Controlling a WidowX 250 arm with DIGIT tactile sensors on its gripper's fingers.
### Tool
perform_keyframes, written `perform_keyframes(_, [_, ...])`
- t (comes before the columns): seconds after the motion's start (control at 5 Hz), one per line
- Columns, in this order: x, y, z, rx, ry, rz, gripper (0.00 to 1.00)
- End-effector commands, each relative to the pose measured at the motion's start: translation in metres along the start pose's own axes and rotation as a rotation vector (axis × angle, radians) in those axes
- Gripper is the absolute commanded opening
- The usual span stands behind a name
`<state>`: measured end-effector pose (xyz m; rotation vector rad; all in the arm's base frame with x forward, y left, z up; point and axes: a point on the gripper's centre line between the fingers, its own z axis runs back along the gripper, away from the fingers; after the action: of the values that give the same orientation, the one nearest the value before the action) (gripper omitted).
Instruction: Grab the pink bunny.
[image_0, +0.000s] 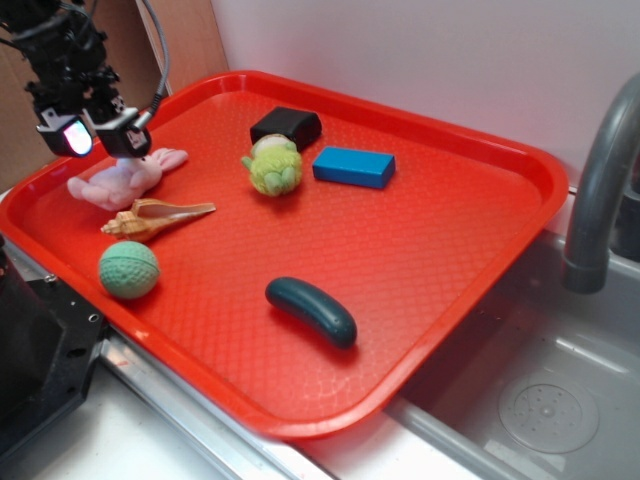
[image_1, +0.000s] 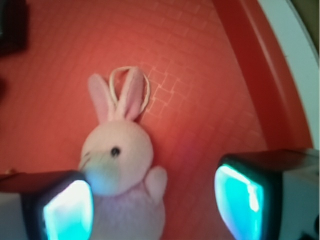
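The pink bunny (image_0: 122, 180) lies flat on the red tray (image_0: 420, 240) near its far left corner. In the wrist view the bunny (image_1: 120, 160) shows long ears, a round head and a cord loop by the ears. My gripper (image_0: 95, 135) hangs just above the bunny, open. In the wrist view the gripper (image_1: 152, 202) straddles the bunny's body: the left pad (image_1: 67, 210) is at its head and shoulder, the right pad (image_1: 240, 200) stands apart over bare tray. Nothing is held.
On the tray are a seashell (image_0: 155, 219), a green ball (image_0: 128, 270), a yellow-green plush toy (image_0: 272, 165), a black block (image_0: 286, 126), a blue block (image_0: 353, 166) and a dark green pickle (image_0: 311, 311). A sink and grey faucet (image_0: 600, 180) stand at the right.
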<state>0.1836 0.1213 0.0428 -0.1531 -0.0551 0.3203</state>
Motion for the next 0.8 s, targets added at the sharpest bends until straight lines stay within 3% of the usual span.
perform_keyframes(0.0, [0.002,-0.024,-0.025,0.051,0.033,-0.082,1.0])
perform_keyframes(0.2, [-0.001,-0.029,-0.025,0.08,0.014,-0.069,0.0])
perform_keyframes(0.6, [-0.005,-0.029,0.017,0.059,-0.031,-0.054,0.0])
